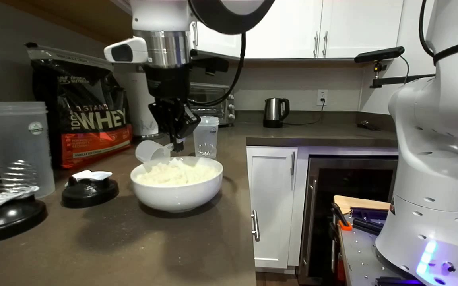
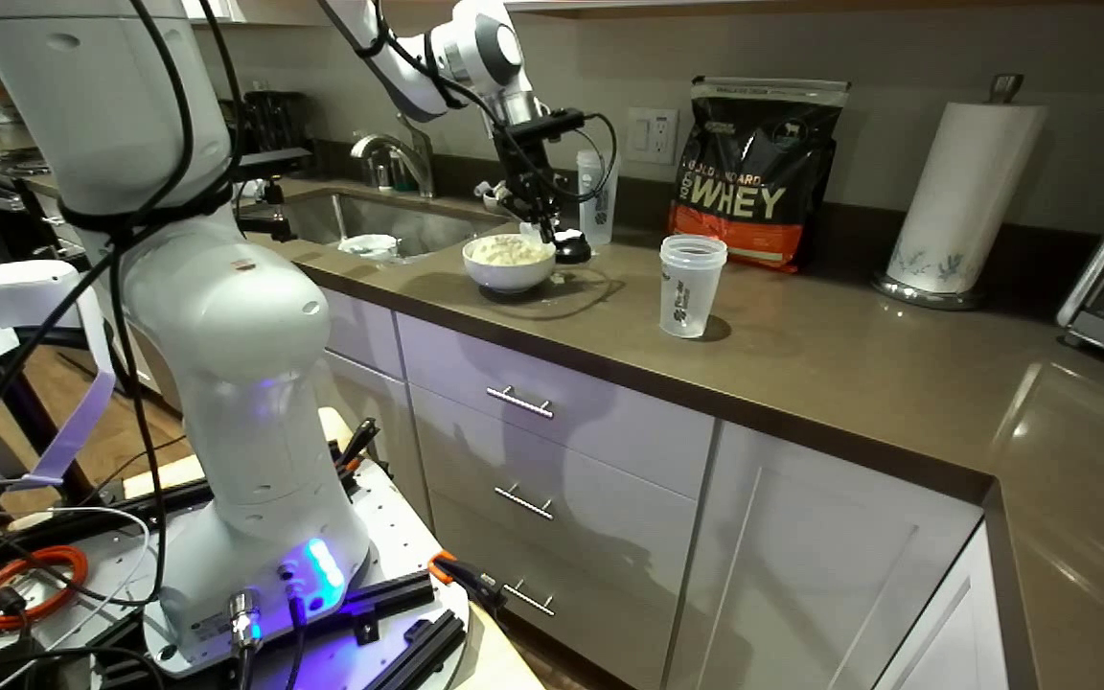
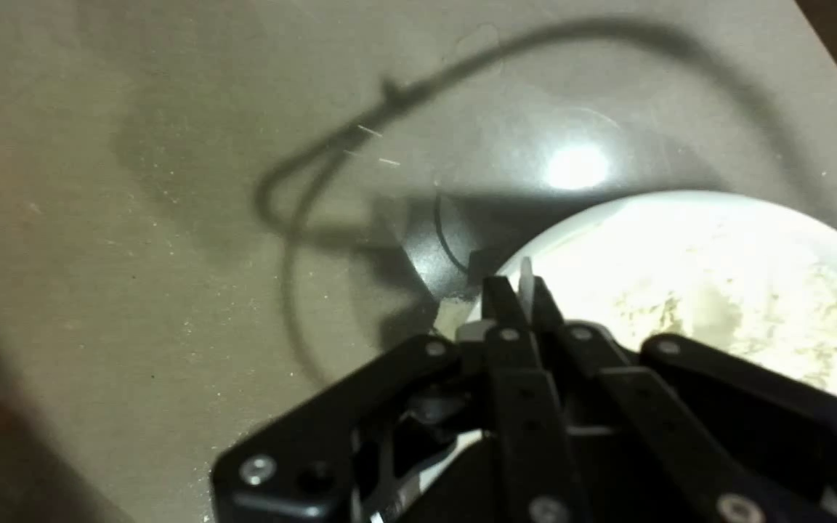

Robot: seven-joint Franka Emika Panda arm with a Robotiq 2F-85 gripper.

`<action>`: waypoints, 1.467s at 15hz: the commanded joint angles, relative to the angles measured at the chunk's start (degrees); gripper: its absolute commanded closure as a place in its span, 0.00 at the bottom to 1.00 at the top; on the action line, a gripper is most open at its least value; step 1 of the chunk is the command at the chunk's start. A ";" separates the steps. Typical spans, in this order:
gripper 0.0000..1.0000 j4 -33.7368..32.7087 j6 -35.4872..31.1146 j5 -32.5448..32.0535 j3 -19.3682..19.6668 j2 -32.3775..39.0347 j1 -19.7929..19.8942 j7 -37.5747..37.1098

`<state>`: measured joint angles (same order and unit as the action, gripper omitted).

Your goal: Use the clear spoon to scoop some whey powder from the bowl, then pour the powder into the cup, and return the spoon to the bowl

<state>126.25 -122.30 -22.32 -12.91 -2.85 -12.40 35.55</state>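
Note:
The white bowl (image 1: 175, 196) stands on the counter, heaped with off-white whey powder (image 1: 181, 172). In an exterior view, the bowl (image 2: 511, 278) and powder (image 2: 510, 251) show again. My gripper (image 1: 178, 145) is shut on the short handle of the clear spoon (image 1: 149, 151), whose scoop is tilted over the bowl's rim and powder. Whether it holds powder I cannot tell. In the wrist view, the gripper (image 3: 524, 298) is over the rim with the spoon's handle end (image 3: 526, 272) between its fingertips; the scoop is hidden. The translucent cup (image 2: 691, 287) stands upright, apart from the bowl; it also shows behind the gripper (image 1: 206, 139).
A shaker tumbler (image 1: 16, 147) stands by the wall with black lids (image 1: 90, 192) near it. A black WHEY bag (image 2: 758, 177) and a paper towel roll (image 2: 964, 201) stand at the back. A sink (image 2: 399, 230) lies beyond the bowl. The counter's front edge (image 2: 609, 369) is close.

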 commanded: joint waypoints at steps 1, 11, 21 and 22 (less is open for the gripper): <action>0.99 2.12 -1.76 -2.73 0.04 -2.02 -0.18 -2.49; 0.99 2.80 -1.39 -3.39 -0.16 -2.24 -0.49 -2.83; 0.99 4.48 -0.75 -7.15 -1.09 -2.76 -1.24 -4.31; 0.99 4.68 -0.77 -7.63 -1.18 -2.73 -1.29 -4.47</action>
<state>129.10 -122.44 -27.47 -13.87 -4.20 -13.29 33.10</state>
